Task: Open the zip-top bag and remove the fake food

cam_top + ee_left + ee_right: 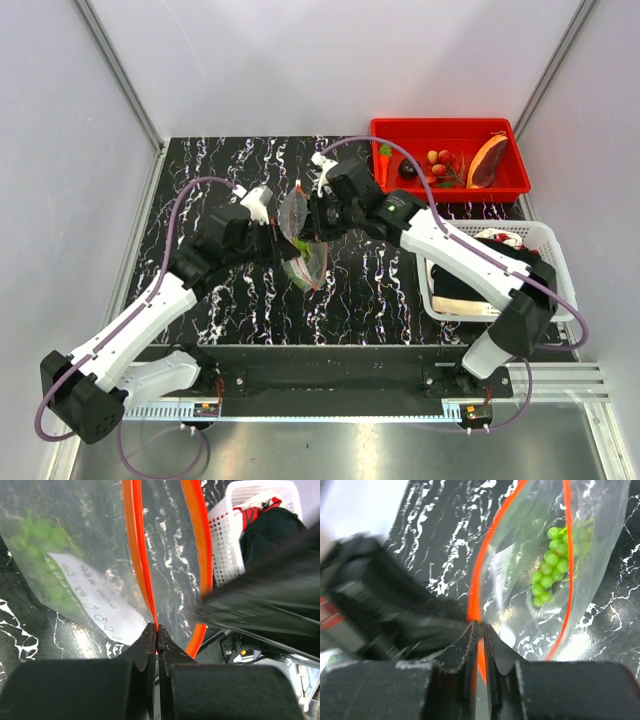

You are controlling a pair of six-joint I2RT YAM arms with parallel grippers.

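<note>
Got the zip-top bag point(303, 240) up off the bench point(380, 300), midway between the arms. Have left end effector point(156, 630) pinched tight on one side of the orange zip strip point(134, 555), right end effector point(479, 630) nipped narrow on the other side, mouth gaping between. Expect thin, clear, floppy, slick film with next to no weight. Better to grip the stiffer strip, never the film. Can see knobbly green bead cluster point(549, 565) low inside, near the white label point(95, 600). Judging hard plastic, light, not fragile.

This is a robot laboratory cell: plain white panels point(300, 60) in aluminium posts point(120, 75) enclose a black marbled table point(380, 310) carrying two bolted arms point(150, 300) with cables point(172, 225).
</note>
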